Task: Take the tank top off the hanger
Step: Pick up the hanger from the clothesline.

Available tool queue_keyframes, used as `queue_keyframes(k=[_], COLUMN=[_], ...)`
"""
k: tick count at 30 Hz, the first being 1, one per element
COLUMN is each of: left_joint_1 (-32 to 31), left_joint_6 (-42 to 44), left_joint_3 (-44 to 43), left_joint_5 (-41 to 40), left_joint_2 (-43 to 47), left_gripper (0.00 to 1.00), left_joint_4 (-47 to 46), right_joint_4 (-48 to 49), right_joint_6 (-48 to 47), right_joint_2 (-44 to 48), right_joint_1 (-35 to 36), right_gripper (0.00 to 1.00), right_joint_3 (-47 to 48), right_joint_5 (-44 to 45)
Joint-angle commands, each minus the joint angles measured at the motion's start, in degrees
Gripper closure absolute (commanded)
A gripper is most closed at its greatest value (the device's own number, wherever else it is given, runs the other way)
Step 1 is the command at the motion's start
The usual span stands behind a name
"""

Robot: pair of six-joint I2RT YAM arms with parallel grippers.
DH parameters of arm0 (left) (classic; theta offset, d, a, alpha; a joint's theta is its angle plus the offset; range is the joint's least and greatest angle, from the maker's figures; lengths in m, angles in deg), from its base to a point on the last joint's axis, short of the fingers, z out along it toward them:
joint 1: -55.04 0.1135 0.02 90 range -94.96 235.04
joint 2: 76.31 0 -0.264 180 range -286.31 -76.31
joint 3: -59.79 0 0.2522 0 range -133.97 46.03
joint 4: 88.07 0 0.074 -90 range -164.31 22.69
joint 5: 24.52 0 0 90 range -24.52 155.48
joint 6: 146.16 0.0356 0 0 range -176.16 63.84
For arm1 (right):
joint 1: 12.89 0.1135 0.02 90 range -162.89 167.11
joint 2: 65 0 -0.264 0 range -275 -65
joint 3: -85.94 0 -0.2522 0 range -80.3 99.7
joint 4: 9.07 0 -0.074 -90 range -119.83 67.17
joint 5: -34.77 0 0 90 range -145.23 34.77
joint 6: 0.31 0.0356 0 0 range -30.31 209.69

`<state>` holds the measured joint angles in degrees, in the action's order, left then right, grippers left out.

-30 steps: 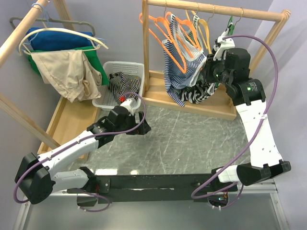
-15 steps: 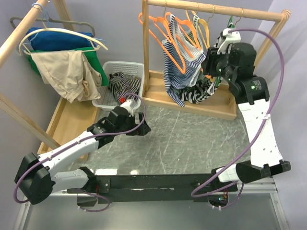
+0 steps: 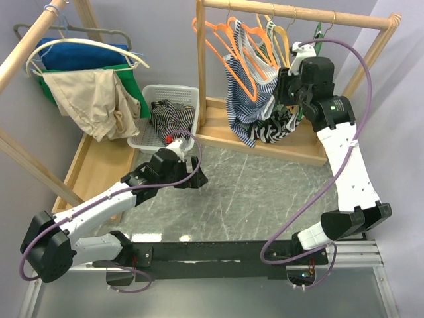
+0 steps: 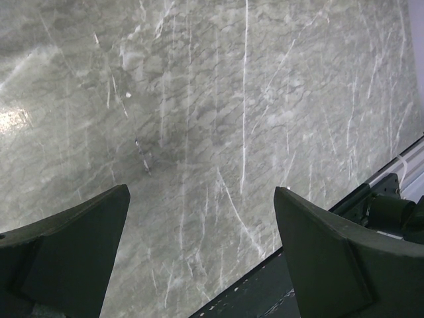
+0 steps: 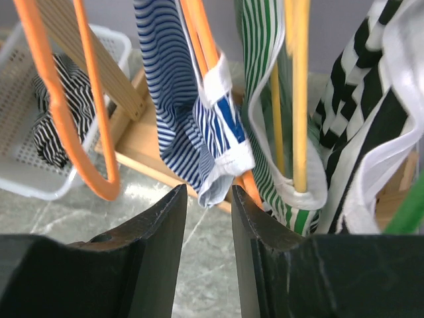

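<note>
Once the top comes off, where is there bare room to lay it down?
Bare marble table between the left gripper and the right arm. The wooden tray under the left rack is also bare. Crowded: the basket holds striped cloth, and hangers and garments pack the rail.

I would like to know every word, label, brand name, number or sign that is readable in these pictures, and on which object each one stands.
No text can be read in any view.
White patch on the blue striped tank top: no letters visible, perhaps blurred.
Small white and red part on the left arm: too small to read.
</note>
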<state>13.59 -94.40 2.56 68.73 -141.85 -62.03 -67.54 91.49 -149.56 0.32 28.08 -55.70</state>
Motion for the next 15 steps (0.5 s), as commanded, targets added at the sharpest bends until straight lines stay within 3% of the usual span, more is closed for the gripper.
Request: queue_keyframes(k=[1,15], left_joint_1=[-0.4,-0.3], left_joint_6=[0.1,-0.1], left_joint_3=[0.5,0.0], left_joint_5=[0.8,1.6], left_joint_2=[-0.8,-2.5], left_gripper=[0.04,0.04], left_joint_4=[-2.3,-3.7], right_joint_4=[2.1,1.7], right_joint_6=[-0.9,-1.1], right_joint_2=[2.1,4.6], right_joint_1=[-0.9,-1.5], right_gripper=[0.59,0.52], right_joint_3=[-1.8,2.2], right_joint_5=[0.4,2.3])
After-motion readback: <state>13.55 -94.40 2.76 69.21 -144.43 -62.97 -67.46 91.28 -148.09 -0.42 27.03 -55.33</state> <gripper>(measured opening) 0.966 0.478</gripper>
